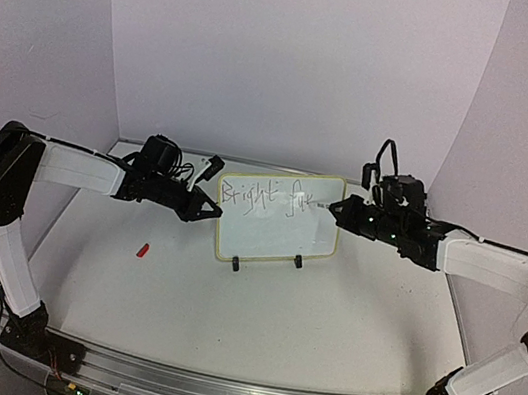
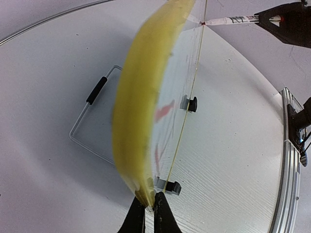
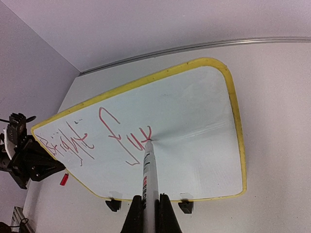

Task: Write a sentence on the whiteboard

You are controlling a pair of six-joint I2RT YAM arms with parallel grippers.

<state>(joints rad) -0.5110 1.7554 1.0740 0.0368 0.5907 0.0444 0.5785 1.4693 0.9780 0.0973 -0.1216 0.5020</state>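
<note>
Overhead, whiteboard [image 1: 277, 238]: upright at mid-frame on the tabletop [image 1: 253, 323], the sentence [image 1: 259, 198] scrawled along its top.
Left jaws: pinched shut on the board's left edge.
Right jaws: clamped on a marker [image 1: 321, 206], its tip against the board (upper right of the face).
Red bit [image 1: 143, 249]: lower left of the board, well apart.
Left wrist, yellow rim [image 2: 138, 97]: blurred, curving up mid-frame, nipped between the left jaws at the bottom edge.
Right wrist, marker: rises from the right jaws at bottom centre, tip touching the rightmost red stroke.
</note>
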